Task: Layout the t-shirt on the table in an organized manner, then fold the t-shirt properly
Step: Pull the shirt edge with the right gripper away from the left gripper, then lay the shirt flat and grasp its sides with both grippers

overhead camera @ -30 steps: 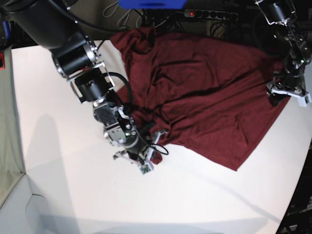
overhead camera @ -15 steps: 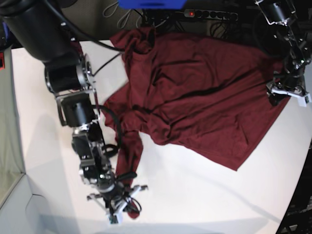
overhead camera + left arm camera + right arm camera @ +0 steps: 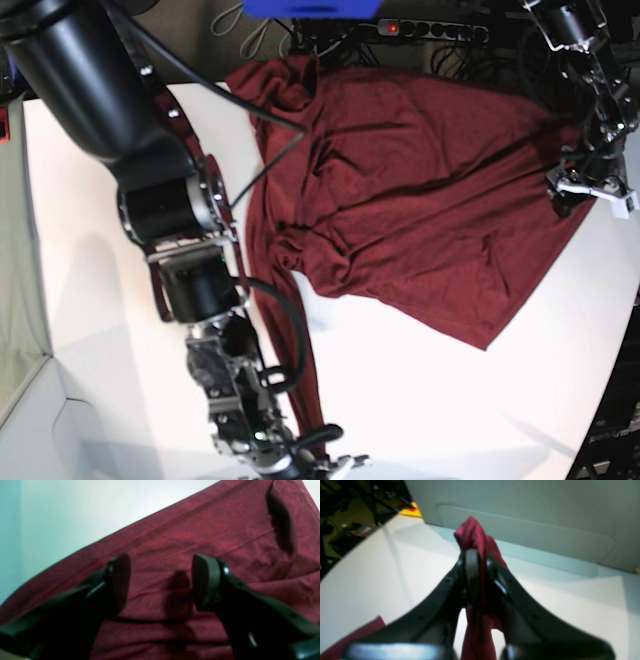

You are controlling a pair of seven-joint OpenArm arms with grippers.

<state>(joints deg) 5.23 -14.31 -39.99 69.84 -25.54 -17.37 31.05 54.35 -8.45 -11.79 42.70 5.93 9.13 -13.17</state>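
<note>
The dark red t-shirt (image 3: 420, 200) lies wrinkled across the back half of the white table (image 3: 450, 400). A narrow strip of it (image 3: 300, 370) stretches toward the table's front edge. There my right gripper (image 3: 325, 465) is shut on the end of the strip; in the right wrist view the pinched fabric (image 3: 472, 532) bunches up past the gripper (image 3: 480, 560). My left gripper (image 3: 590, 190) hovers at the shirt's right edge. In the left wrist view it (image 3: 160, 582) stands open over flat cloth (image 3: 225, 530), with nothing between its fingers (image 3: 120, 580).
A power strip (image 3: 430, 30), cables and a blue object (image 3: 310, 8) sit behind the table's far edge. My right arm's thick black links (image 3: 160, 190) cross the left part of the table. A grey panel (image 3: 520, 505) rises beyond the table's front edge.
My right gripper has travelled from the shirt's lower left edge to the table's front edge, pulling a part of the shirt out into a long strip. The left arm has not moved.
</note>
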